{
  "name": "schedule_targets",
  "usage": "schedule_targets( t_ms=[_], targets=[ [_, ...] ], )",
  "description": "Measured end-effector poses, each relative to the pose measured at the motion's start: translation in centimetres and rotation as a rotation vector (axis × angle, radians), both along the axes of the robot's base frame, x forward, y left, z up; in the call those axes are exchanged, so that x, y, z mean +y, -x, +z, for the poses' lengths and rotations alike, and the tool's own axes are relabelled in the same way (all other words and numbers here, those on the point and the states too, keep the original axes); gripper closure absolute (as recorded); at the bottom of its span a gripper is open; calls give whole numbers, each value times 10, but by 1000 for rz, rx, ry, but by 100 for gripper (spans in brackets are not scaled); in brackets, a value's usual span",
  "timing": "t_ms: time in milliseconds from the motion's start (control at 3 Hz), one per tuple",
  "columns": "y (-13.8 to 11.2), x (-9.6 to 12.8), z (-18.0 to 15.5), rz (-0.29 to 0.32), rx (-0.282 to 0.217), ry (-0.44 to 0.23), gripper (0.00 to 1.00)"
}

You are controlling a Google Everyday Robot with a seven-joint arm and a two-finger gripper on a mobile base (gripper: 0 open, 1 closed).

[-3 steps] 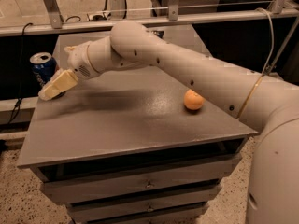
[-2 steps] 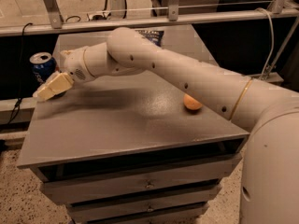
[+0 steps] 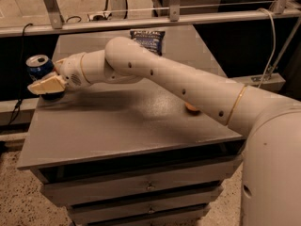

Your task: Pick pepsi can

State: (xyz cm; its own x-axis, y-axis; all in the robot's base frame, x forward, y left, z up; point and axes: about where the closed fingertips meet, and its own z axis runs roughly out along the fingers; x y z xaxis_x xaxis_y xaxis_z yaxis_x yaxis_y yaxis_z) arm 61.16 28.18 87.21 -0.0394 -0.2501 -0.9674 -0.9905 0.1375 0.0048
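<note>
The pepsi can (image 3: 39, 66) is a small blue can with a silver top. It stands upright at the far left edge of the grey table (image 3: 117, 126). My gripper (image 3: 47, 85) is cream-coloured and sits right at the can, covering its lower part from the front. The white arm reaches across the table from the right.
A flat dark-blue chip bag (image 3: 147, 37) lies at the back middle of the table. An orange fruit (image 3: 190, 108) is mostly hidden under my forearm. A metal rail (image 3: 169, 20) runs behind the table. Drawers (image 3: 141, 187) are below the tabletop.
My gripper has moved left to the can and now overlaps its lower part. The forearm has swung lower and now covers most of the orange.
</note>
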Motion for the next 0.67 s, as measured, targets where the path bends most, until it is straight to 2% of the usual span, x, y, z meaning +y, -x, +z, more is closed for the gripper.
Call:
schedule_targets(
  t_ms=[333, 667],
  targets=[
    [1, -9, 4, -24, -4, -28, 65],
    [-3, -25, 26, -51, -58, -51, 88]
  ],
)
